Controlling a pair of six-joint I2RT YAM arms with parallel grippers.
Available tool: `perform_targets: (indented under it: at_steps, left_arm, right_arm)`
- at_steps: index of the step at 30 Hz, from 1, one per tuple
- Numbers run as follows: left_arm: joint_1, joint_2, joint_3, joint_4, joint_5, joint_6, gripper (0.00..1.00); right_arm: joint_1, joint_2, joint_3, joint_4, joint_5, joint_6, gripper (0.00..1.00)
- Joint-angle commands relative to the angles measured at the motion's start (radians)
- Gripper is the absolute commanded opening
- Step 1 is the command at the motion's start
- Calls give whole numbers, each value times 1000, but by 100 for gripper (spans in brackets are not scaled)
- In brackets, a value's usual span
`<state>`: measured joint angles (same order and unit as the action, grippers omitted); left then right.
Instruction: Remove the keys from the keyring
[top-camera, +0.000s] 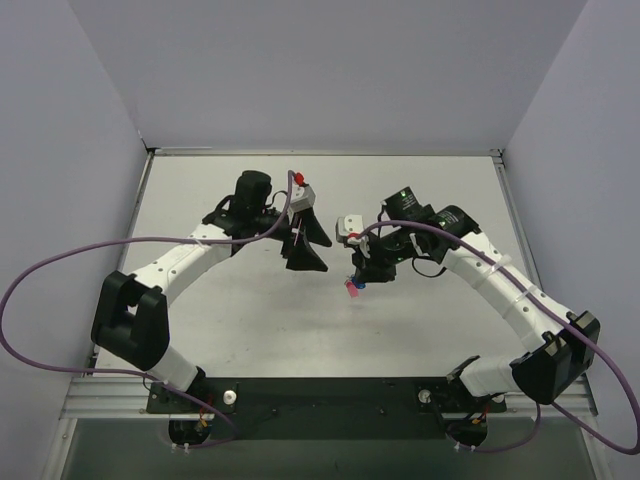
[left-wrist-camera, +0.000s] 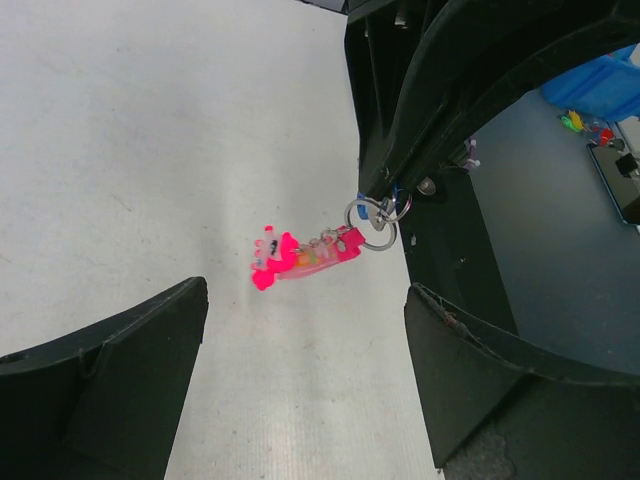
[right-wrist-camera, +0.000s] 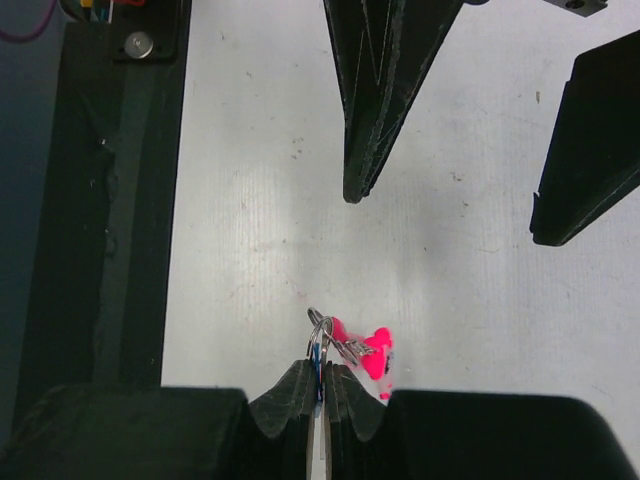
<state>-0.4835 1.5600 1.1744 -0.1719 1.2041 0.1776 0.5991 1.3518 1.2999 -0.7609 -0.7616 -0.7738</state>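
Seen from above, two robot arms reach inward over a pale grey table (top-camera: 250, 330), their black grippers facing each other near its middle and not touching. The right gripper (top-camera: 358, 280) is pinched nearly closed on the keyring (left-wrist-camera: 372, 222), a thin silvery wire loop that juts out just past its fingertips. From the loop hang the pink keys (left-wrist-camera: 300, 257), bright and bunched too tightly to count. From the right wrist camera, the right gripper (right-wrist-camera: 322, 375) shows at the bottom edge with its jaws nearly together. The keyring (right-wrist-camera: 318, 325) stands just above them, and the pink keys (right-wrist-camera: 365, 350) lie just to its right. A sliver of the blue key (right-wrist-camera: 316, 362) shows in the seam between the jaws, and the rest of it is hidden. The bunch appears to hang clear of the table, though how high is not clear. The left gripper (left-wrist-camera: 305, 305) is spread wide and holds nothing. From its own camera, its two dark jaws frame the pink keys from either side, and the keys sit just beyond the gap without touching either jaw. From the right wrist camera, the left gripper (right-wrist-camera: 450, 215) points down from the top of the picture, well apart from the keys.
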Motion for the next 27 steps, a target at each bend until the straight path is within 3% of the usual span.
perform_targets:
  at_steps: [1,7,13,27]
  left_arm:
    - [-3,-6,-12,11,72,51,89]
    - [-35,2,-21,-14,54,109,89]
    - [-109,6,-24,-43,-51,166,90]
    - [-112,97,70,-95,-11,192,90]
  right_arm:
    - [18,-16,-2,-34,64,-81,0]
    - [22,-6,-7,-38,41,-87,0]
    - [28,-17,-16,-74,18,-117,0]
    - [39,-62,-10,-170,-30,-199,0]
